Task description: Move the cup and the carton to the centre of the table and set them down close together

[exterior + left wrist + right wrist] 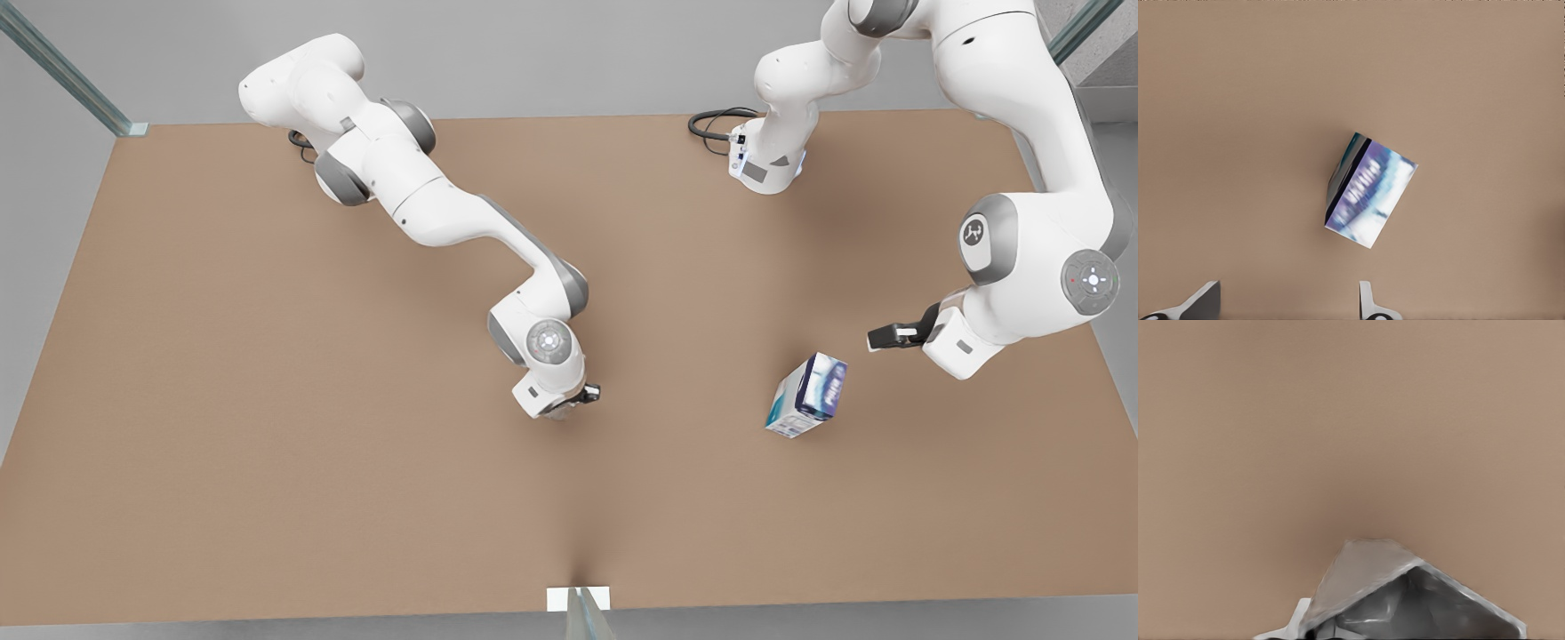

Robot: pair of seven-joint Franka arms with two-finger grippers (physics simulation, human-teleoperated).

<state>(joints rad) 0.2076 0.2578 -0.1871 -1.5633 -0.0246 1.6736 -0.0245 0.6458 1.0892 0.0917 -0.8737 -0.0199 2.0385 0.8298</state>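
Plain grey floor (53, 178) w/ glass-green corner posts (67, 76).

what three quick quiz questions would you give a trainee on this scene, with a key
1. True or false: the left gripper grips the small white carton with dark blue and teal panels.
2. Which one holds the shiny silver-grey crinkled cup? A: left gripper. B: right gripper. C: neither.
3. Fill in: the left gripper's fingers are ____.

Key: 1 false, the carton sits free on the flat brown table, with the left gripper beside it. 2 B. 3 open.
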